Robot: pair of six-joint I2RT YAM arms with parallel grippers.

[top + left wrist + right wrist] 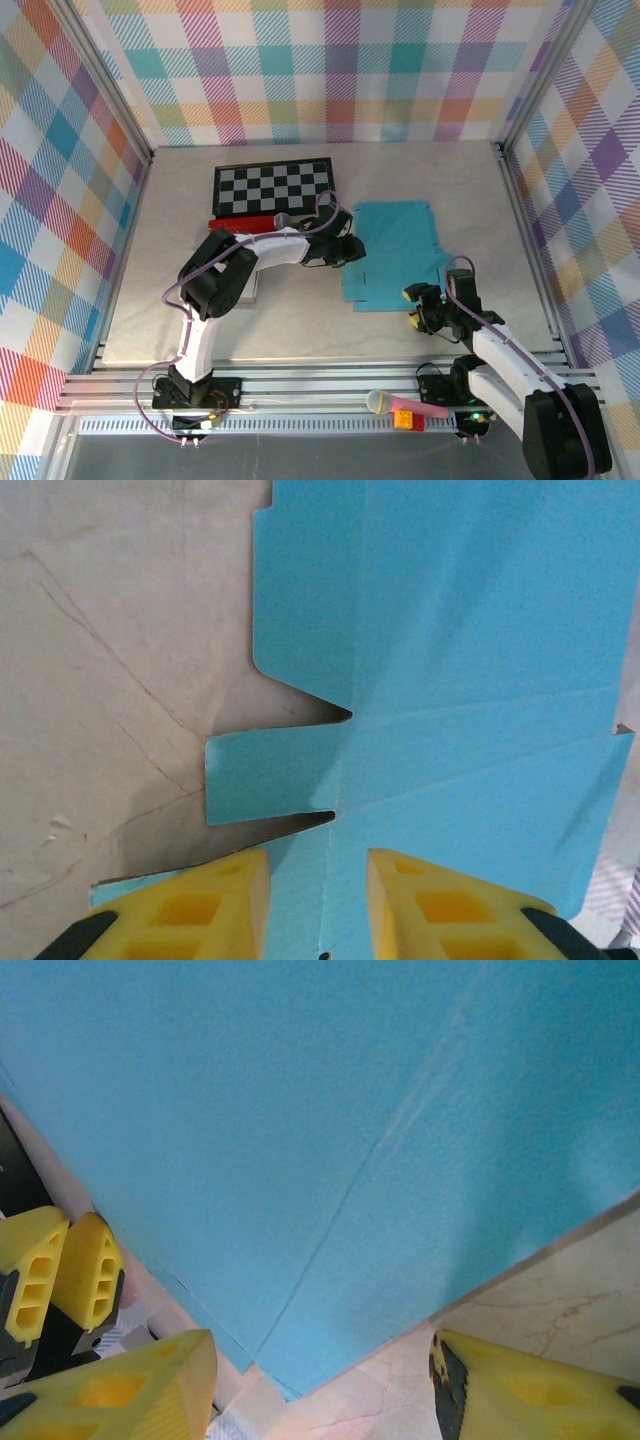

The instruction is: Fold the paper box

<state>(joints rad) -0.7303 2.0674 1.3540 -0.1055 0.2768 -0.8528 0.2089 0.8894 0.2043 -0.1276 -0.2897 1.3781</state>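
Note:
The paper box (395, 255) is a flat light-blue cut sheet with creases and side flaps, lying on the table right of centre. My left gripper (350, 250) reaches in at its left edge. In the left wrist view the yellow fingers (200, 910) stand apart over a crease of the sheet (450, 660), with a slit flap (270, 775) just ahead; nothing is pinched. My right gripper (425, 305) sits at the box's near right corner. Its jaws (320, 1390) are partly open, and the sheet's corner (300, 1160) lies just ahead of them.
A black-and-white checkerboard (273, 186) lies behind the left arm, with a red strip (235, 224) along its near edge. A pink-handled microphone (405, 404) rests on the front rail. Bare tabletop (450, 180) stretches behind and right of the box, ringed by plaid walls.

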